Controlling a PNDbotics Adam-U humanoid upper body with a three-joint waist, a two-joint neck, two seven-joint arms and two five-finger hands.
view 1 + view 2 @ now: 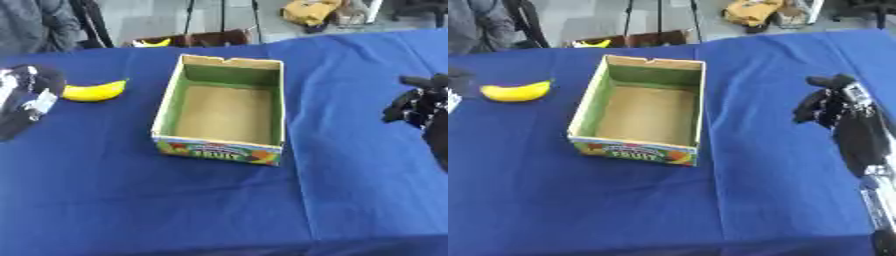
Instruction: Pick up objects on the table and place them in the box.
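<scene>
Matt cardboard box (221, 107); blue cloth (105, 190)

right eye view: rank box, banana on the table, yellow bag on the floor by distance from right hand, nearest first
1. box, middle of the table, left of the right hand.
2. yellow bag, on the floor beyond the far edge.
3. banana, far left on the cloth.

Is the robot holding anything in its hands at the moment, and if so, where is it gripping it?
Nothing. The banana lies on the table beside the left hand; the right hand holds nothing.
</scene>
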